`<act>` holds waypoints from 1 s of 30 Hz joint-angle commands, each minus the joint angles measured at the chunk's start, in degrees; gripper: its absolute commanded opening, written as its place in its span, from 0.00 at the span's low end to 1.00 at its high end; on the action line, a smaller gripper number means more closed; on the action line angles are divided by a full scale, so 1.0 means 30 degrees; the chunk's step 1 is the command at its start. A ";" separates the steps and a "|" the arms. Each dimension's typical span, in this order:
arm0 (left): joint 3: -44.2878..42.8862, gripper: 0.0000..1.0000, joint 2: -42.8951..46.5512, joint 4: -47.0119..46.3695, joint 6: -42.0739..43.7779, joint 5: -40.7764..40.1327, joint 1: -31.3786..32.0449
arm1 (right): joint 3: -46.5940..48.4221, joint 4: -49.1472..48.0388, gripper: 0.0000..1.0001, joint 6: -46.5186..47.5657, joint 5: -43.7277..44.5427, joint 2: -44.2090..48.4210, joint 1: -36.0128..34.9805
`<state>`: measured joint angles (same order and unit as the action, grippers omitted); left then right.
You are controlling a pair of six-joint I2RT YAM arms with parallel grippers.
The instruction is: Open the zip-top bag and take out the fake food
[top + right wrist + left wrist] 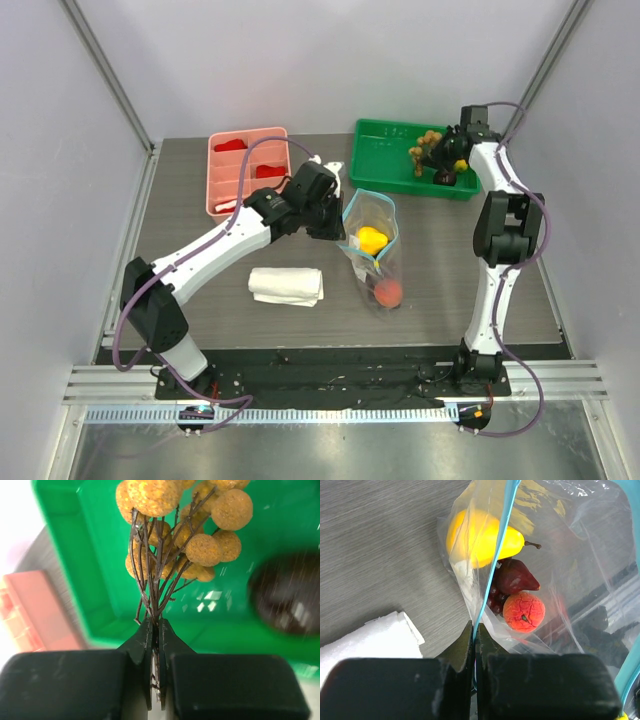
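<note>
Top view overlooks whole table [450,290], wrist views close-up, left shares zip-top bag [385,265]

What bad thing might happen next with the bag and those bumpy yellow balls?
The left fingers pinch the bag only by its thin blue edge; it might slip free, leaving the fruit stuck inside. The right fingers pinch just the thin stems of the ball bunch over the green tray; it might swing loose and drop outside.
</note>
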<state>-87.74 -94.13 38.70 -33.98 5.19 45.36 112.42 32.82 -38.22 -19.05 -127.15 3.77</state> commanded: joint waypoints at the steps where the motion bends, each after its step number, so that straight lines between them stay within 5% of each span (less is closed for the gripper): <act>1: -0.0459 0.00 0.0351 -0.0067 0.0193 0.0203 0.0025 | 0.2134 -0.1621 0.02 0.4034 0.1982 -0.1234 -0.0144; 3: -0.0430 0.00 0.0234 -0.0096 0.0134 0.0203 0.0025 | 0.2805 -0.1536 0.07 0.4417 0.2831 -0.1793 -0.0114; 7: -0.0664 0.00 -0.0001 0.0079 0.0047 0.0145 0.0025 | 0.3601 -0.0395 0.62 0.5004 0.4763 -0.2119 -0.0085; 10: -0.0722 0.00 -0.0001 0.0050 -0.0013 0.0233 0.0025 | 0.4272 0.1238 0.75 0.5180 0.5791 -0.1738 -0.0114; 16: -0.1888 0.00 -0.0323 0.0020 -0.0100 0.0700 -0.0004 | 0.6765 0.8828 0.79 0.3482 0.9041 -0.0189 -0.0377; 24: -0.2978 0.00 -0.0382 -0.0213 -0.0188 0.1227 0.0025 | 0.2663 1.1086 0.80 0.4006 0.7934 0.6636 -0.1256; 30: -0.3242 0.00 -0.0966 -0.0711 -0.0510 0.1931 0.0084 | 0.3250 1.2876 0.74 0.5737 0.7843 1.0504 -0.7169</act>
<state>-94.72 -95.98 39.22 -34.72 8.86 45.39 120.40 65.82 -24.82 4.97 -102.54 -7.29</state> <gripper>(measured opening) 0.002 0.771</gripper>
